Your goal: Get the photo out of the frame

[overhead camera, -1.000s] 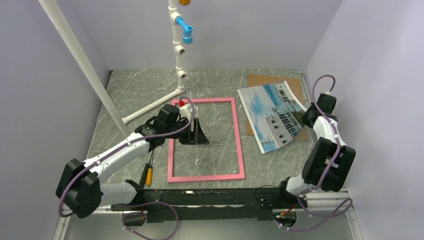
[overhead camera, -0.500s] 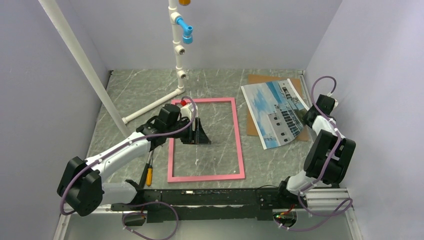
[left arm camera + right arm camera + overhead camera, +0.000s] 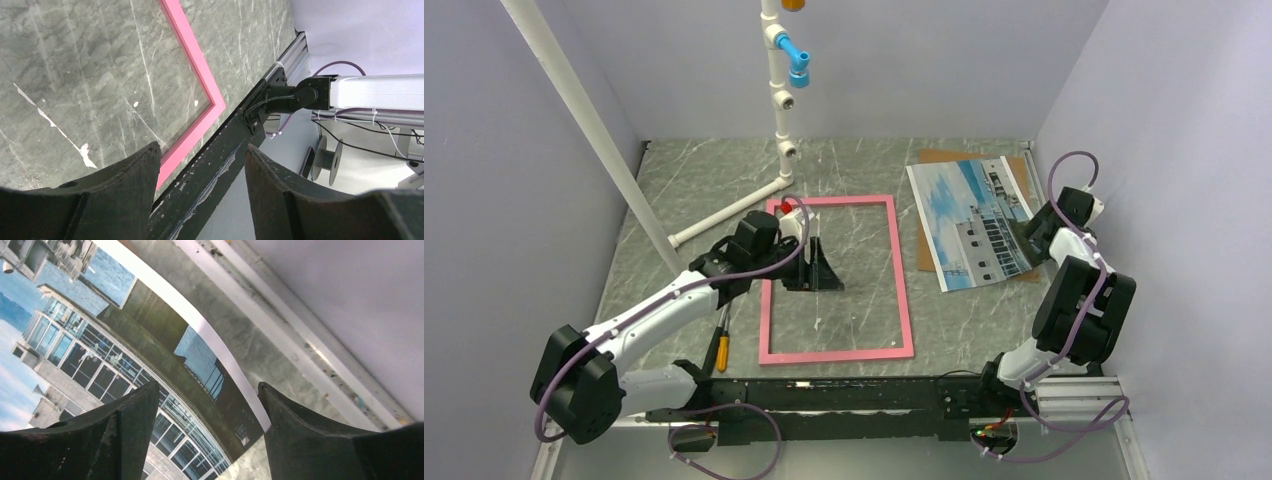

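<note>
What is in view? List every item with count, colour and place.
photo: one, blue and white, far right, on the backing board
backing board: one, brown, under the photo
frame: one, pink, table centre
pipe stand: one, white with a blue fitting, far centre
pole: one, white, slanting, far left
screwdriver: one, orange handle, left of the frame
table: one, grey marble
left hand: one, black, open, over the frame
right hand: one, black, open, at the photo's right edge

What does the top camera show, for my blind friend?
A photo of a building lies beside a pink frame on a grey table. The right gripper is open at its edge; the left gripper is over the frame.
</note>
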Robot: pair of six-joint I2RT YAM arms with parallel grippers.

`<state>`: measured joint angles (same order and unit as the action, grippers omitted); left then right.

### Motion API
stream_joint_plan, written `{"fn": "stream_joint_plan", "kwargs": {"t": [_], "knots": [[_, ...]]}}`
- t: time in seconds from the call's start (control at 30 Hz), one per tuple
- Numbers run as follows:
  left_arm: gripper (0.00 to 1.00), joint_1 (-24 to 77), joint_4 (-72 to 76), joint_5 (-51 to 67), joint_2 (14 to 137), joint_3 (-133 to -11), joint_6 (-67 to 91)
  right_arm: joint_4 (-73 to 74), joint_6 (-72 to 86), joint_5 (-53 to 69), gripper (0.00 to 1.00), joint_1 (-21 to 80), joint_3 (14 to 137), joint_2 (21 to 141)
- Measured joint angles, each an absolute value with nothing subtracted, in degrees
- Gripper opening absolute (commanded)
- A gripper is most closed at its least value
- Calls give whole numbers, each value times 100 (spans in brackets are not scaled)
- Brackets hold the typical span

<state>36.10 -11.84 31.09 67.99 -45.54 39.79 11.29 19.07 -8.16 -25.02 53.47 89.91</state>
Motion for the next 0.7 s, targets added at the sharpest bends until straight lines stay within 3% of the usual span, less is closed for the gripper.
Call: {"fn": "stream_joint_plan", "kwargs": {"t": [0.07,0.13,0.53,0.7], "knots": [[66,3610,-1184,3107,6724,-4521,3990,1229,1938,-1011,94,-2486,5443,8989],[66,3610,-1173,3107,6659,-4493,4003,1295,1944,-1269,98,-2477,5533,8989],[66,3610,-1203,3214,6770,-4571,3986,1542,1841,-1594,96,-2388,6158,9485],[66,3610,-1175,3271,6853,-4604,3994,1579,1793,-1590,98,-1468,6156,9478]]}}
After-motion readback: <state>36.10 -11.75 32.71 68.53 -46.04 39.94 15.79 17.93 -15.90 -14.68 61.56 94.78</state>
